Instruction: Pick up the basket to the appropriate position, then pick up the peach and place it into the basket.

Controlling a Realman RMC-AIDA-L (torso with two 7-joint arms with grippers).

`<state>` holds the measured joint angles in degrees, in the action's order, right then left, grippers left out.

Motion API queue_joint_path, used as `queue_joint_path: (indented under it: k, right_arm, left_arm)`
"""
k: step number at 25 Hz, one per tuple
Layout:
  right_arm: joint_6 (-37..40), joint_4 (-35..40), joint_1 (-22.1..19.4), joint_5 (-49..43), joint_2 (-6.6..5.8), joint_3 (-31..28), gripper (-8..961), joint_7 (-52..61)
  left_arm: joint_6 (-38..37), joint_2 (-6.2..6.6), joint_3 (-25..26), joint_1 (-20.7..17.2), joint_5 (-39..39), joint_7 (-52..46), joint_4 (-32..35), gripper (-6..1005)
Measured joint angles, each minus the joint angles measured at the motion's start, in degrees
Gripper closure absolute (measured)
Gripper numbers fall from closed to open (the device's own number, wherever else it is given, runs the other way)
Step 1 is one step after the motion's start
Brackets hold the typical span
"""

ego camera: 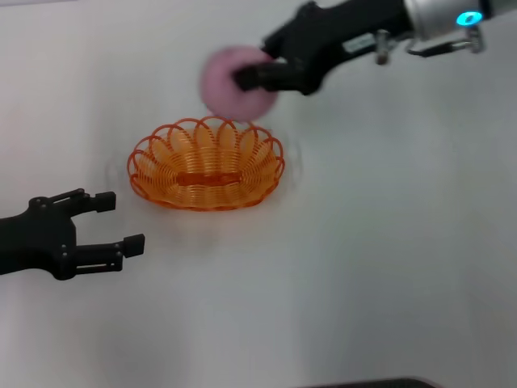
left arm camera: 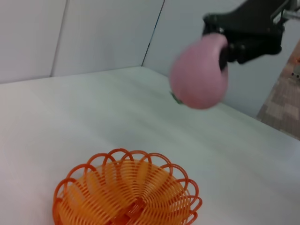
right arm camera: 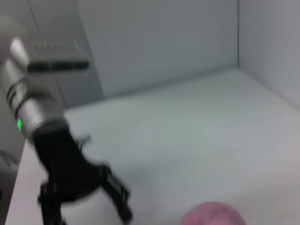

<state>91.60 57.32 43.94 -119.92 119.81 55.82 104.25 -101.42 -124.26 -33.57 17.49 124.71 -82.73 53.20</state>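
The orange wire basket sits on the white table, left of centre; it also shows in the left wrist view. My right gripper is shut on the pink peach and holds it in the air just behind the basket's far rim. The peach also shows in the left wrist view and at the edge of the right wrist view. My left gripper is open and empty, raised above the table in front of and left of the basket.
The white table stretches to the right and front of the basket. Grey wall panels stand behind the table. My left arm shows in the right wrist view.
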Motion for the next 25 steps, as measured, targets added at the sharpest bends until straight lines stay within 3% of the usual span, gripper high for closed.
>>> queue_joint_path:
  k: [3, 11, 19, 25]
  right_arm:
    - [-5.37, -4.29, 0.79, 5.21, 0.01, 3.65, 826, -2.73]
    - [-11.70, -8.11, 1.93, 8.74, 0.15, 9.11, 639, -4.41]
    - [-11.27, -7.24, 0.33, 9.68, -0.01, 8.77, 303, -4.45]
    - [-7.33, 0.22, -7.03, 11.80, -0.36, 7.11, 93, -4.72]
  left_arm:
    - [-0.04, -0.01, -0.21, 0.02, 0.00, -0.69, -0.10, 78]
    - [-0.47, 0.06, -0.23, 0.16, 0.01, -1.13, -0.73, 78]
    - [-0.53, 0.07, -0.03, 0.18, -0.05, -1.14, -0.74, 78]
    - [-0.60, 0.07, 0.32, 0.27, -0.97, -1.61, -0.74, 78]
